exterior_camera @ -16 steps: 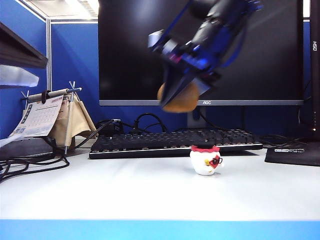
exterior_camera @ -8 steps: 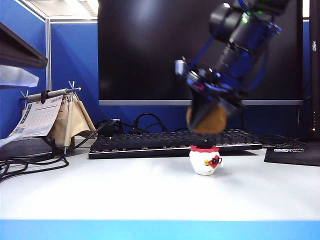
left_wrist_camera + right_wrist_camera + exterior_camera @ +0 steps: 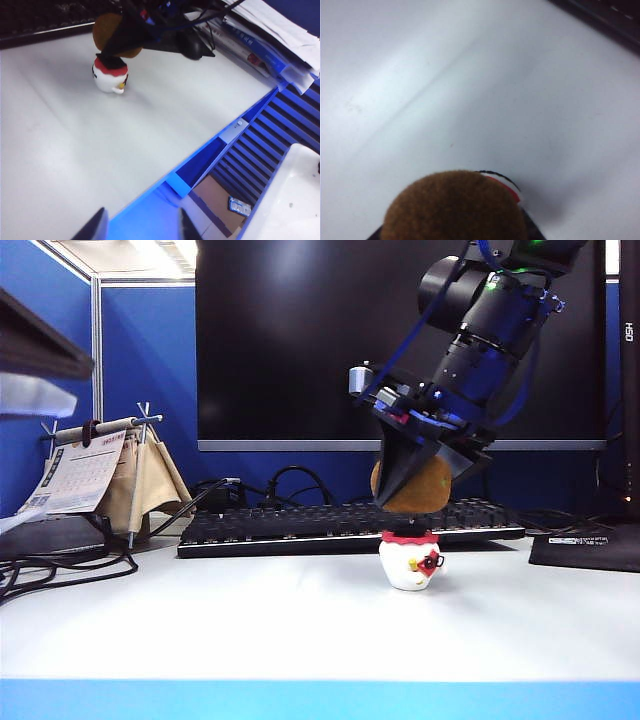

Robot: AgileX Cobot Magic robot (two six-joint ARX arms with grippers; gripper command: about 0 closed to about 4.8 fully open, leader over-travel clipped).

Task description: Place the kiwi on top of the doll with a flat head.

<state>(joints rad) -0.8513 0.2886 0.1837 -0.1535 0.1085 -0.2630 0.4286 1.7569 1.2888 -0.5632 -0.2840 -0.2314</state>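
Observation:
The kiwi (image 3: 430,486), brown and fuzzy, hangs in my right gripper (image 3: 411,494), which is shut on it from both sides. It sits directly above the doll with a flat head (image 3: 410,561), a small white figure with a red frill and black top on the white table, with a narrow gap between them. In the right wrist view the kiwi (image 3: 455,207) covers nearly all of the doll, whose red rim (image 3: 509,187) peeks out beside it. The left wrist view shows the kiwi (image 3: 103,29) over the doll (image 3: 110,76) from afar. My left gripper (image 3: 140,230) stands open over the table's blue front edge, holding nothing.
A black keyboard (image 3: 350,525) lies just behind the doll, under a large dark monitor (image 3: 400,340). A desk calendar on a stand (image 3: 80,475) and loose cables (image 3: 60,565) are at the left. A black mat (image 3: 590,545) lies at the right. Stacked papers (image 3: 270,30) sit off the table's side.
My right gripper has carried the kiwi to the right and down, from high up left of the doll to just above its flat top. The left gripper has stayed still.

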